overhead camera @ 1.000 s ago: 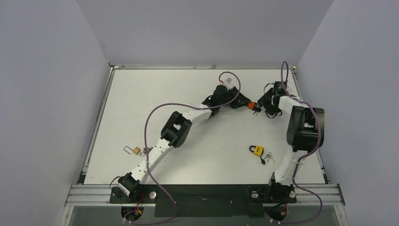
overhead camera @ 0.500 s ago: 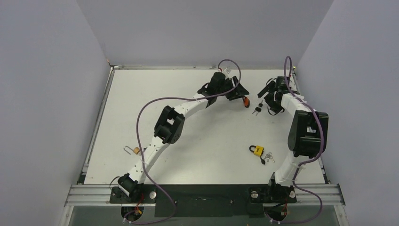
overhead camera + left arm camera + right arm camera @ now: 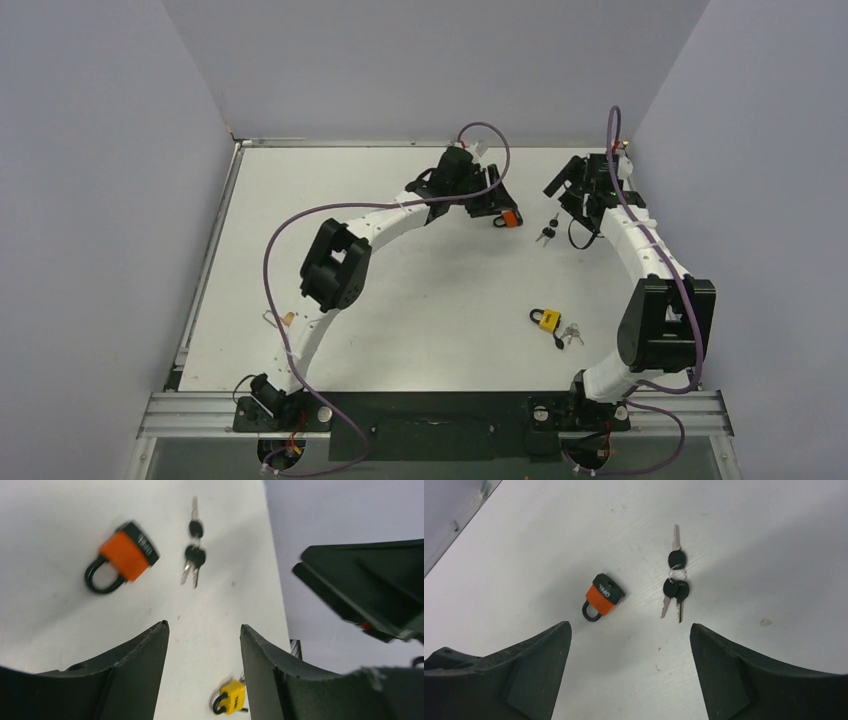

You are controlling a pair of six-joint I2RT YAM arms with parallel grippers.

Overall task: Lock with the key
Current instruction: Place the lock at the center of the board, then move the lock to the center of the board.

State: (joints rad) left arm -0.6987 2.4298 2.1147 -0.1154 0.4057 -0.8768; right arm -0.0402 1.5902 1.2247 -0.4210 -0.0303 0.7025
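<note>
Both released and empty: left hand [image 3: 203,626] and right hand [image 3: 630,626] hover over orange padlock [image 3: 507,219], keys [image 3: 546,232] just to its right.

The orange padlock [image 3: 603,598] has an orange body, a black end cap with small white lettering, and a black shackle. The keys [image 3: 675,587] have black heads and silver blades. The yellow padlock [image 3: 546,319] carries a black shackle. A small padlock [image 3: 288,319] looks brass-coloured, though it is too tiny to be sure. The table [image 3: 420,300] is white, the walls [image 3: 100,200] pale lilac-grey. The cables [image 3: 285,225] are purple; the left gripper [image 3: 203,626] and right gripper [image 3: 630,626] are black.
</note>
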